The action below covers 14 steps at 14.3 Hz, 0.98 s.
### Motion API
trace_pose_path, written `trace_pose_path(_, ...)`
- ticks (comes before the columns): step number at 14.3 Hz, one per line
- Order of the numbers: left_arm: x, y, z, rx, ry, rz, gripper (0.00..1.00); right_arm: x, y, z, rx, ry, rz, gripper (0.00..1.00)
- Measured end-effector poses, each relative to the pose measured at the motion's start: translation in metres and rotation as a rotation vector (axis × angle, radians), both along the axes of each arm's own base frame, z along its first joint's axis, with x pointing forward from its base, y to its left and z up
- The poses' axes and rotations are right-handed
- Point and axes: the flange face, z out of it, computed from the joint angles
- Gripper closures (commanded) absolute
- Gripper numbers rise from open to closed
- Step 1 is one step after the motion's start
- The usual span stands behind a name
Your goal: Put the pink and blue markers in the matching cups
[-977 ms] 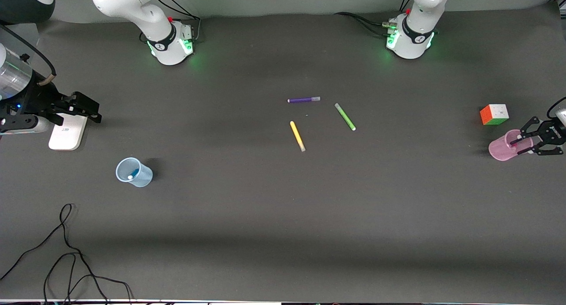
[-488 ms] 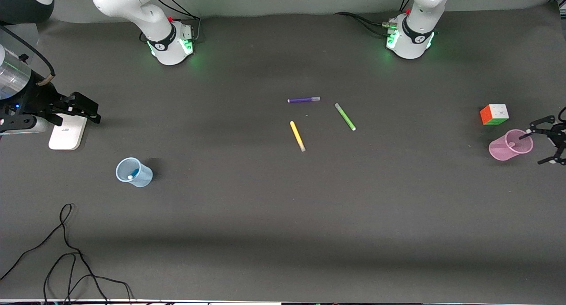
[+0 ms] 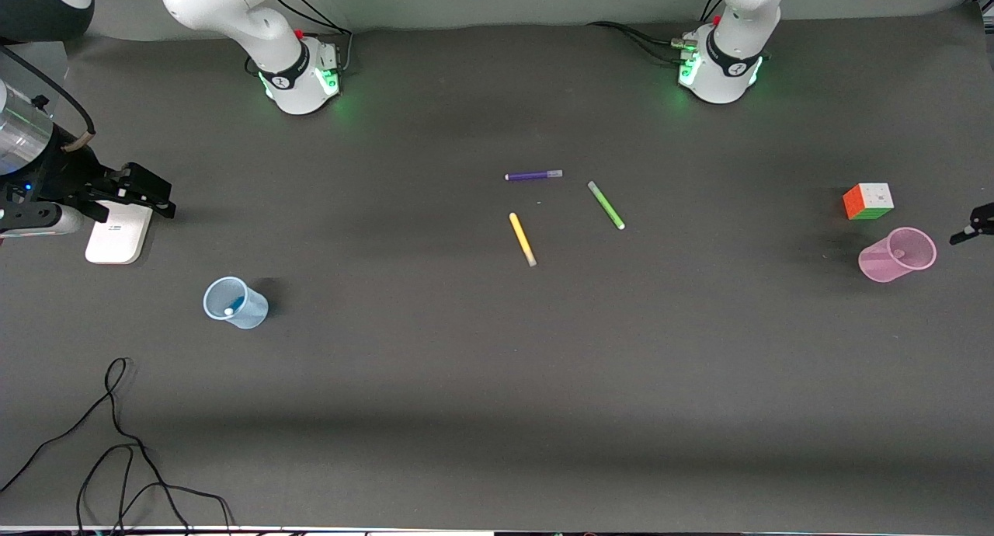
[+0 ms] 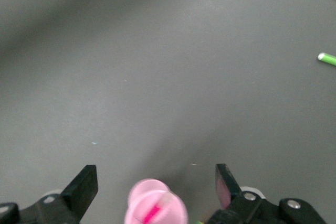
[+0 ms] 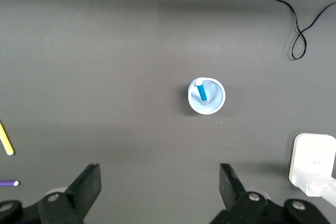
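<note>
The pink cup point(image 3: 897, 254) stands toward the left arm's end of the table, with the pink marker point(image 4: 152, 214) leaning inside it. The cup also shows in the left wrist view point(image 4: 156, 208). My left gripper point(image 4: 155, 174) is open and empty, up in the air beside the cup; only its tip point(image 3: 976, 230) shows at the front view's edge. The pale blue cup point(image 3: 235, 303) holds the blue marker point(image 3: 231, 306); both show in the right wrist view, cup point(image 5: 206, 96) and marker point(image 5: 201, 92). My right gripper point(image 3: 151, 194) is open and empty, over a white device, apart from the blue cup.
A multicoloured puzzle cube point(image 3: 867, 201) sits just farther from the front camera than the pink cup. Purple point(image 3: 533, 175), green point(image 3: 606, 204) and yellow point(image 3: 522, 238) markers lie mid-table. A white device point(image 3: 119, 231) lies under the right gripper. A black cable point(image 3: 116, 458) loops near the front edge.
My left gripper has drawn away from over the pink cup toward the table's end, open, leaving the pink marker in the cup. The right arm has barely moved.
</note>
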Motion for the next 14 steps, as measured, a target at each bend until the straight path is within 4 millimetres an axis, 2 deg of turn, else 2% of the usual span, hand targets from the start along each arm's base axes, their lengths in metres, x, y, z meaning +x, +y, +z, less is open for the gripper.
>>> trace_pose_path(2, 0.006, -0.06, 0.039, 0.075, 0.072, 0.085, 0.0, 0.0, 0.0, 0.0, 0.0, -0.001, 0.0, 0.0)
trace_pose_path(5, 0.011, -0.167, 0.081, 0.192, 0.152, 0.211, 0.0, 0.001, -0.001, 0.0, 0.0, -0.005, -0.001, 0.0)
trace_pose_path(7, 0.014, -0.232, 0.104, 0.266, 0.183, 0.293, 0.0, 0.001, -0.001, 0.001, 0.0, -0.007, -0.002, 0.0)
trace_pose_path(9, 0.011, -0.29, 0.116, 0.318, 0.196, 0.376, 0.0, 0.001, -0.001, 0.001, 0.0, -0.007, -0.002, 0.0)
trace_pose_path(11, 0.005, -0.333, 0.118, 0.342, 0.221, 0.468, 0.0, 0.001, -0.001, 0.001, 0.0, -0.007, -0.002, 0.0)
trace_pose_path(13, -0.005, -0.363, 0.113, 0.372, 0.279, 0.562, 0.0, 0.001, -0.001, 0.001, 0.0, -0.007, -0.002, 0.0)
trace_pose_path(14, -0.009, -0.371, 0.11, 0.387, 0.301, 0.586, 0.0, 0.001, -0.002, 0.001, 0.002, -0.007, -0.004, 0.0)
